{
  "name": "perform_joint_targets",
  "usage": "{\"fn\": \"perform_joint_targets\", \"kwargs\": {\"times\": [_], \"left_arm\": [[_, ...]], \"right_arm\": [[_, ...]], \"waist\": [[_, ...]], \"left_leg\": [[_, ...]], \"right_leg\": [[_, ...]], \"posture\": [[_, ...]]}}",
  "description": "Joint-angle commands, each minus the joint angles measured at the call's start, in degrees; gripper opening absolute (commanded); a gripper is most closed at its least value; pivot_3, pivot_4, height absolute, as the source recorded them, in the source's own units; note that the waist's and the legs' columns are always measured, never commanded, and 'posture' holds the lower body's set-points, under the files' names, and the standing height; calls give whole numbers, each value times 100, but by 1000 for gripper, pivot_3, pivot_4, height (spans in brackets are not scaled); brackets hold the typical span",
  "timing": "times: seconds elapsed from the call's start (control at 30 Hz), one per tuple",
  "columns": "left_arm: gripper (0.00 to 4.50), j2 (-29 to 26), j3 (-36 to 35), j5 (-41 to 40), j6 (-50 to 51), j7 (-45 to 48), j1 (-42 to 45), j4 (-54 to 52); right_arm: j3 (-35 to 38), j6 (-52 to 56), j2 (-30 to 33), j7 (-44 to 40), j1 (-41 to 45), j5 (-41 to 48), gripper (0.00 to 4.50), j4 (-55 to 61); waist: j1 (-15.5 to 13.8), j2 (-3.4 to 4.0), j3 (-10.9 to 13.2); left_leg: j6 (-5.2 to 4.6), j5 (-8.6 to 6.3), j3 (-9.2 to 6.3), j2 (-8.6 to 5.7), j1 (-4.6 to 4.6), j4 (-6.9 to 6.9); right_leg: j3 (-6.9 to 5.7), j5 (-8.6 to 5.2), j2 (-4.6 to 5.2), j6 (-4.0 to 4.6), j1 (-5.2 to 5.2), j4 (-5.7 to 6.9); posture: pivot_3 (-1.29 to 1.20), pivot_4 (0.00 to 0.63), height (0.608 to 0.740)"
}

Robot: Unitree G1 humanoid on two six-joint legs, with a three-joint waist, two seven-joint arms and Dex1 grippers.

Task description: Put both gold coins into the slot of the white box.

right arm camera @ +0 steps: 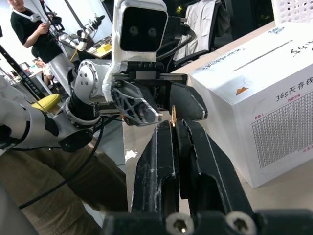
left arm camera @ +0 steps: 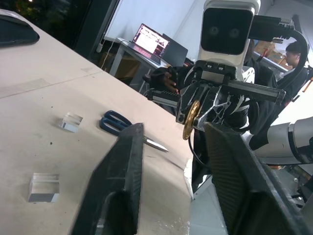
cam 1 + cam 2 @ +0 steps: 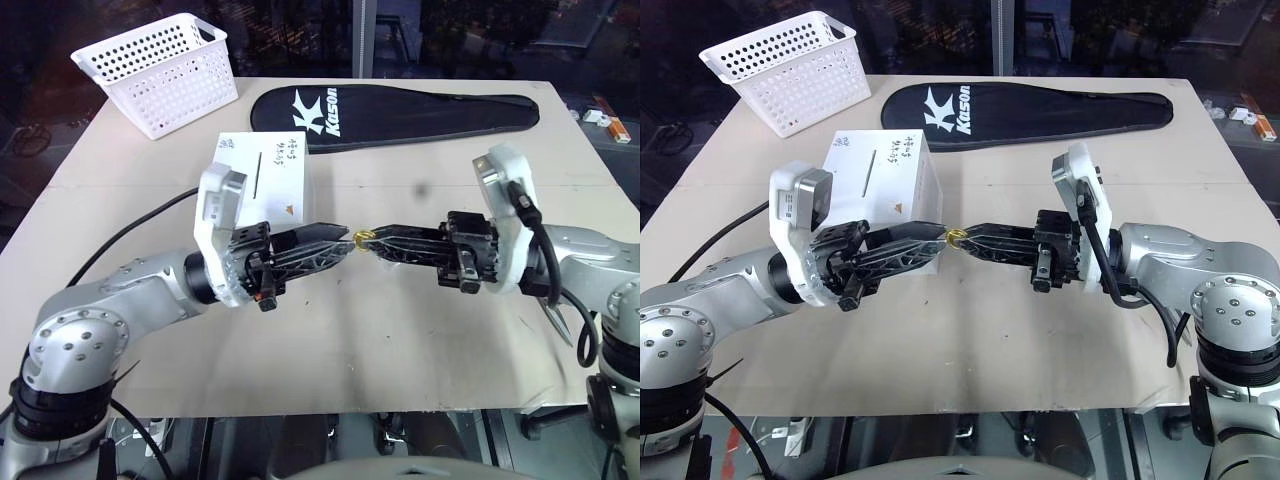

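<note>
Even, soft overhead light on the table (image 3: 400, 330), and the head views come through crisp, corner to corner. Shadows are faint, just pale smudges under the arms at centre frame. Beyond the far edge, along the top of the frame, the room drops into darkness. A small glint sparks off the gold coin (image 3: 364, 236) mid-picture. In the left wrist view the near fingers (image 2: 120, 186) at the bottom loom soft, and a laptop screen (image 2: 151, 40) glows upper centre.

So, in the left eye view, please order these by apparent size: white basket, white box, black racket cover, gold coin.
1. black racket cover
2. white basket
3. white box
4. gold coin
</note>
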State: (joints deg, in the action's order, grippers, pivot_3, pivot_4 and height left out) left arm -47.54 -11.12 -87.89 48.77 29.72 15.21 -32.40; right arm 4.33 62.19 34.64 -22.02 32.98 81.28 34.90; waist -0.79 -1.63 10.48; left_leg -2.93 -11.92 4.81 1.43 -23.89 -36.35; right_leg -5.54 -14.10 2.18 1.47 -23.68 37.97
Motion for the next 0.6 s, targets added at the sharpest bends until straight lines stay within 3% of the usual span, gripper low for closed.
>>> {"fn": "perform_joint_targets", "kwargs": {"times": [0.03, 0.1, 0.43, 0.53, 0.57, 0.6], "left_arm": [[815, -23, -157, -48, -38, 61, -34, -167], [44, -23, -151, -8, -51, 87, -45, -203], [44, -59, -163, -299, 24, 174, -44, -179], [857, -91, -188, -269, 31, 166, -72, -166], [1364, -93, -189, -234, 28, 154, -81, -173], [1511, -96, -189, -206, 29, 167, -99, -185]], "right_arm": [[27, -190, 78, -2, 121, 241, 0, 70], [13, -213, 92, 0, 127, 296, 0, 77], [-89, -334, 203, 40, 125, 401, 0, 75], [-89, -357, 249, 47, 97, 426, 0, 82], [-82, -364, 272, 47, 89, 439, 0, 81], [-69, -373, 299, 50, 85, 460, 0, 74]], "waist": [[0, 0, 0], [-2, 0, 0], [-2, 0, 0], [0, 0, 0], [-1, 0, 0], [-1, 0, 0]], "left_leg": [[0, 0, 0, 0, 0, 0], [0, 0, 0, 0, 0, 0], [0, 0, 0, 0, 0, 0], [0, 0, 0, 0, 0, 0], [0, 0, -1, 0, 0, 0], [0, 0, -1, 0, 0, 0]], "right_leg": [[0, 0, 0, 0, 0, 0], [0, 0, 0, 0, 0, 0], [0, 0, 0, 0, 0, 0], [0, 0, 0, 0, 0, 0], [0, 0, 0, 0, 0, 0], [0, 0, 0, 0, 0, 0]], "posture": [[0, 150, 738], [0, 150, 738], [0, 150, 738], [0, 150, 738], [0, 150, 738], [0, 150, 738]]}}
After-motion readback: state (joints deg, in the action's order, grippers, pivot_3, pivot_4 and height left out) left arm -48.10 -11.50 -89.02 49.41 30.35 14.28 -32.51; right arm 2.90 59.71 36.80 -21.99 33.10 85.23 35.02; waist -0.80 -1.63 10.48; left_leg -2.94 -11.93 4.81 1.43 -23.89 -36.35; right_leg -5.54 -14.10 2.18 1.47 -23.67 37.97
